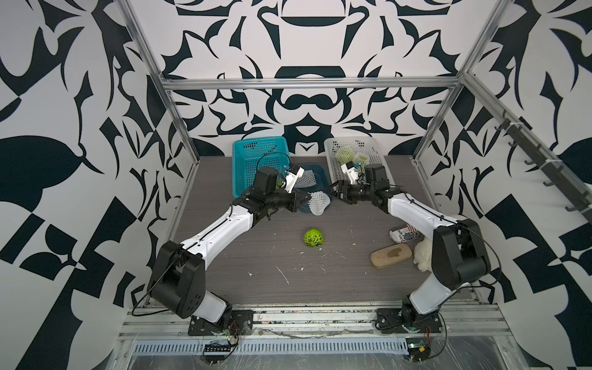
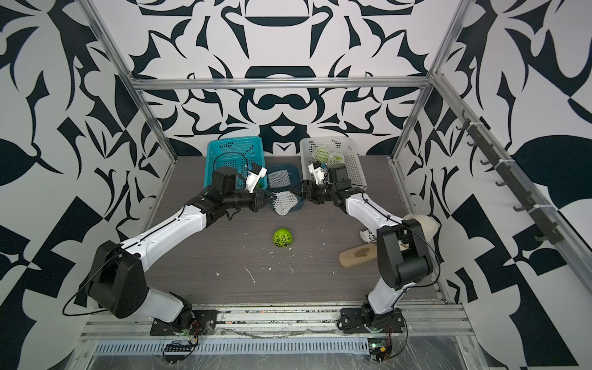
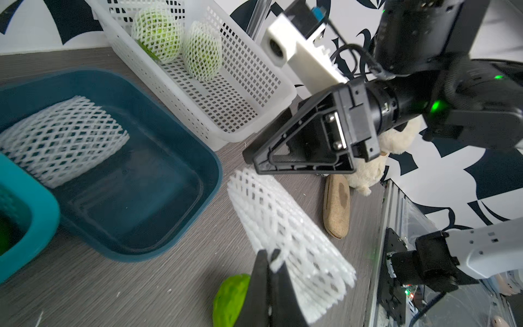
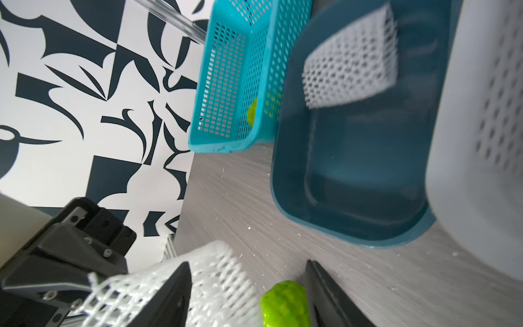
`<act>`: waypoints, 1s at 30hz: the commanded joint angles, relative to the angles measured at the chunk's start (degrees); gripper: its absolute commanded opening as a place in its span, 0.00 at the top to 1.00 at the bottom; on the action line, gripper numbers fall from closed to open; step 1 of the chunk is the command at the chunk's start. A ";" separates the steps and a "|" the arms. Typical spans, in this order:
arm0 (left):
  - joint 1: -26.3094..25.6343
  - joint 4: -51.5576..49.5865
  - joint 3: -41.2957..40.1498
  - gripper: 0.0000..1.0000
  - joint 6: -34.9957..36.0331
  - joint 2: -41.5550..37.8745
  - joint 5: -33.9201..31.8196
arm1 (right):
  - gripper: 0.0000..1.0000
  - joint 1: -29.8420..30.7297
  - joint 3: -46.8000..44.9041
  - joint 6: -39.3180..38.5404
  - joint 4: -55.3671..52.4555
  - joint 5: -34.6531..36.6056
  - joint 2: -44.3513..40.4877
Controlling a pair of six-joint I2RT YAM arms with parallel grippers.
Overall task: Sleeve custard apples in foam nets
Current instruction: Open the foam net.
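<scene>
A white foam net (image 1: 318,203) (image 2: 285,201) (image 3: 285,226) hangs above the table by the dark blue tub's front edge. My left gripper (image 1: 308,201) (image 3: 271,254) is shut on one rim of it. My right gripper (image 1: 333,189) (image 4: 247,263) stands open at the net's other end, one finger in front of the mesh, with nothing between its fingers. A bare custard apple (image 1: 312,237) (image 2: 282,237) (image 4: 284,304) lies on the table below. Two netted custard apples (image 3: 157,31) (image 3: 202,51) sit in the white basket (image 1: 381,150). Another foam net (image 3: 62,141) lies in the tub (image 3: 169,170).
A teal basket (image 1: 256,160) stands at the back left with a green fruit (image 4: 252,113) inside. At the right lie a tan pouch (image 1: 390,254), a cream plush toy (image 1: 423,253) and a crumpled packet (image 1: 403,235). White foam crumbs dot the table.
</scene>
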 commanded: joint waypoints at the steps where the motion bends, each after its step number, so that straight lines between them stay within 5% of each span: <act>1: 0.06 1.65 -1.13 1.00 -0.21 -1.39 -0.44 | 0.33 0.14 -0.76 4.37 7.90 -4.41 -0.80; 12: 0.04 1.58 -0.69 1.00 -1.35 0.32 -3.11 | 0.45 0.12 -2.04 7.80 12.13 -7.77 -3.39; 20: 0.14 0.95 -1.02 1.00 -1.69 0.50 -4.59 | 0.70 0.12 -2.42 8.05 12.32 -8.16 -4.10; 26: 0.12 1.38 -0.76 1.00 -2.49 0.31 -2.70 | 0.67 0.12 -2.60 7.53 12.69 -8.35 -2.83; 30: 0.13 1.63 -0.34 1.00 -2.96 0.42 1.07 | 0.39 0.12 -2.80 6.28 12.55 -7.16 -2.17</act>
